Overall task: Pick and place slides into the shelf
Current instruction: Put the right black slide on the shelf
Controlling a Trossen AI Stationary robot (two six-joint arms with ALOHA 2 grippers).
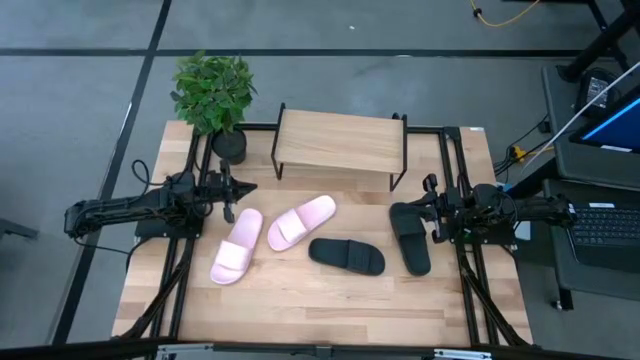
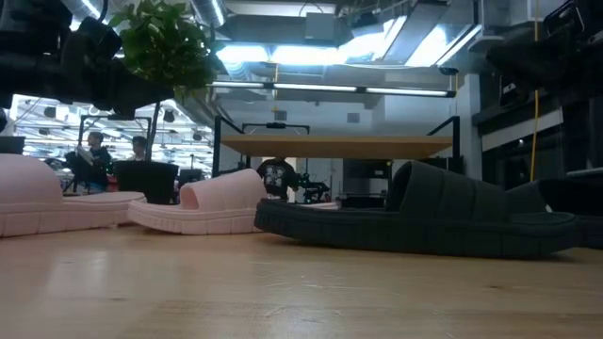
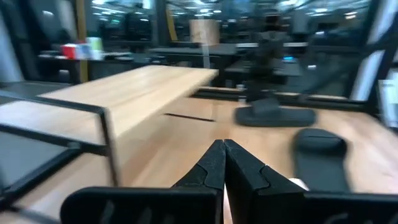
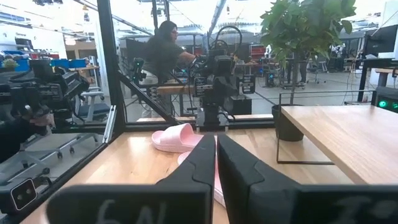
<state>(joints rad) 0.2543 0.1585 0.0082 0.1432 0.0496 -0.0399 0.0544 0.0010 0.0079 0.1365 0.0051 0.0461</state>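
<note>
- Across the whole workspace, I see the bench [image 1: 330, 300]: a light wood top framed by black rails, carrying every item listed below.
- At the far edge of the bench stands the shelf [image 1: 340, 140], a low rack with a light plank top and thin black legs. Nothing lies on its top, and none of the slides are in it.
- Left of the shelf, at the far left corner, I note a potted plant [image 1: 213, 92] in a dark pot.
- Both arms sit at the bench sides, the left arm [image 1: 130, 212] on the left and the right arm [image 1: 520, 212] on the right, each reaching inward.
- Slides, four in all, lie on the bench in front of the shelf:
  - first pink slide [image 1: 237, 246], near the left tool, angled toward the near left;
  - second pink slide [image 1: 301, 221], just beside the first, toward the centre;
  - first black slide [image 1: 347, 255], near the centre, just to the near side of the second pink slide;
  - second black slide [image 1: 410, 236], on the right, directly next to the right tool.
- Left tool [image 1: 228, 190]: I read its fingers as pressed together, tips meeting, with nothing between them. It hovers near the shelf's left end.
- Right tool [image 1: 432, 212]: fingers nearly together with only a thin gap, pinching nothing. It sits by the second black slide.
</note>
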